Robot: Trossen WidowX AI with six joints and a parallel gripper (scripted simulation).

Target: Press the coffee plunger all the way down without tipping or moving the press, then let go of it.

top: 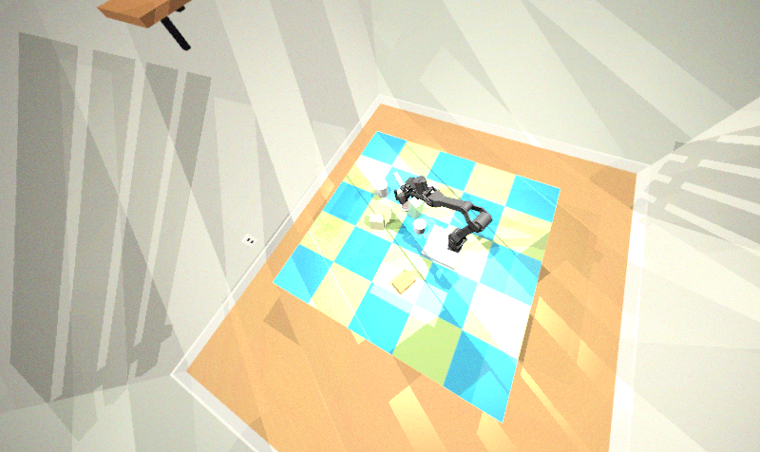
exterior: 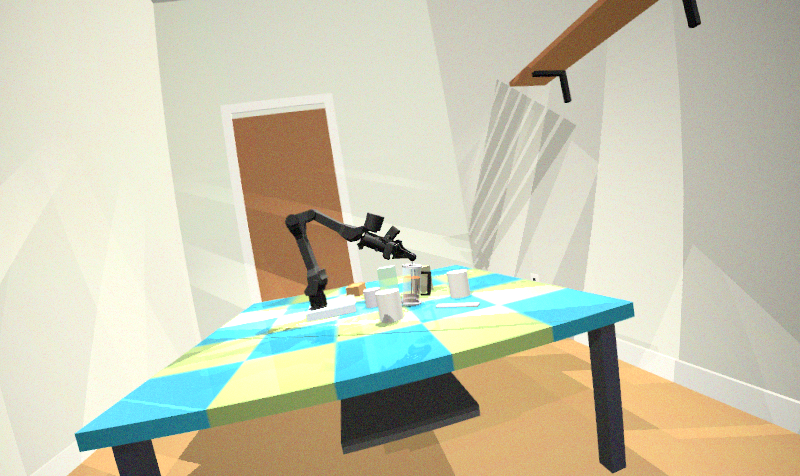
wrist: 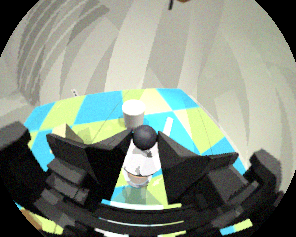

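Observation:
The coffee press [exterior: 413,287] [wrist: 140,167] is a glass cylinder with a dark handle. It stands upright on the chequered table [exterior: 391,355] [top: 472,359]. Its dark round plunger knob [wrist: 146,137] [exterior: 412,258] sits above the lid. My gripper [wrist: 144,131] [exterior: 410,256] [top: 400,196] reaches down over the press from above and is shut on the knob, one finger on each side. In the top view the press is mostly hidden under the gripper.
White cylinders [exterior: 389,304] [exterior: 457,284] [top: 380,189] [top: 420,226] stand close around the press. A pale green box [exterior: 386,275] [top: 377,220] is behind it and a white strip [exterior: 457,305] in front. A yellow block [top: 403,281] lies farther off. A wooden shelf [exterior: 574,41] hangs on the wall.

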